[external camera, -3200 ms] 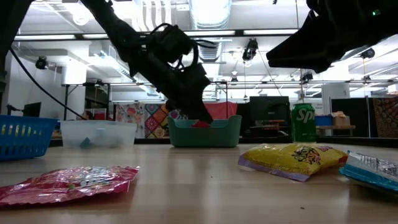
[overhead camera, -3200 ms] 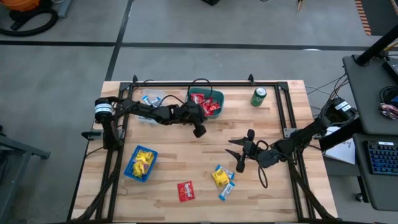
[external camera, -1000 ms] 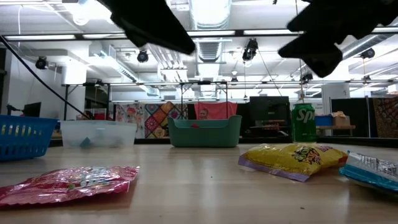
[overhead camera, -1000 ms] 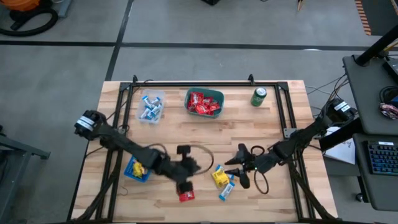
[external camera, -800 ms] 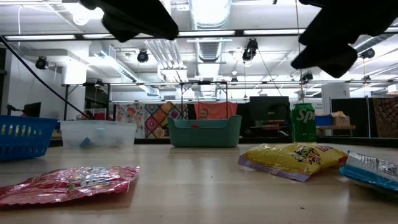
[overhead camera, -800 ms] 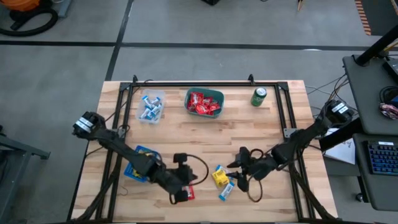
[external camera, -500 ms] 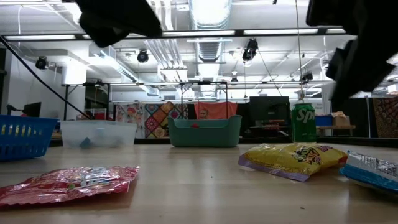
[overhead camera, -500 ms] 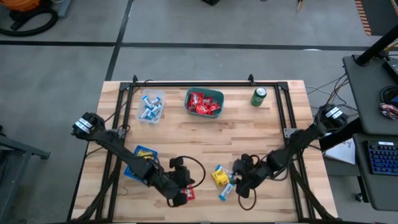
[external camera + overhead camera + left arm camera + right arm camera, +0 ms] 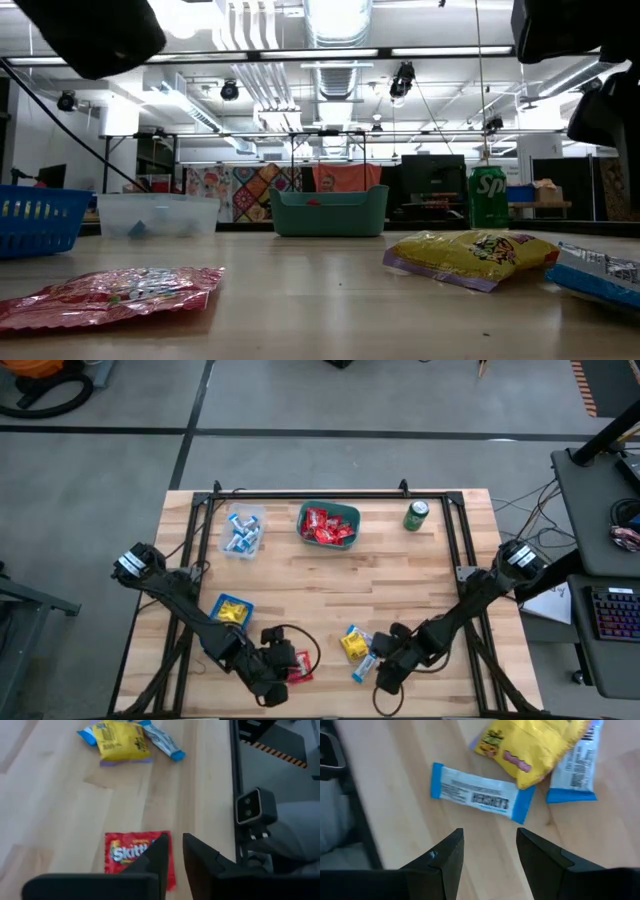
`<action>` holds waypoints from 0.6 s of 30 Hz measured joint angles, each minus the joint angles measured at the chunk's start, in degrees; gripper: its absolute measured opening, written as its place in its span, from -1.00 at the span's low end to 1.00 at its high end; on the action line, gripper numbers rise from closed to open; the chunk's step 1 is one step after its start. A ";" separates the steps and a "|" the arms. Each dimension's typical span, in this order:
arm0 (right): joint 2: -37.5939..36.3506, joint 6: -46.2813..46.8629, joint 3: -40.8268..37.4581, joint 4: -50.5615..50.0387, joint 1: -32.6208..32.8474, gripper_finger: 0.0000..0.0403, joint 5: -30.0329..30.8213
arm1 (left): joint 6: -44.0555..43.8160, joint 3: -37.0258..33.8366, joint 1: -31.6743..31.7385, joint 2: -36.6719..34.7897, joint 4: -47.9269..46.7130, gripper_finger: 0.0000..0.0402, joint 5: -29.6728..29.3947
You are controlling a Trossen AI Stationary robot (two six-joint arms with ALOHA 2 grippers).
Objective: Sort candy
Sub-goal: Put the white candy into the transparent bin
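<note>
Light wooden plank table (image 9: 300, 585): teal plastic bin (image 9: 329, 525) at back; clear tub (image 9: 241, 530) left of bin, green can (image 9: 416, 515) right, blue basket (image 9: 228, 612) and loose candy (image 9: 357, 644) nearer front.

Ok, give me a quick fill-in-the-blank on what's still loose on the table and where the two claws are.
1. The left claw hangs over the loose ___ packet.
2. The yellow packet lies partly on top of two ___ wrappers.
3. The right claw, fingers apart, hangs by the nearer blue-and-white wrapper, and holds ___.
4. The teal bin holds only ___ packets.

Missing words: red; blue-and-white; nothing; red
</note>
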 joint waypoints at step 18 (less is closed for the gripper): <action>8.90 -2.24 11.07 -16.53 -0.80 -0.14 3.59 | -0.31 0.00 -3.64 1.45 -0.36 -0.61 -0.02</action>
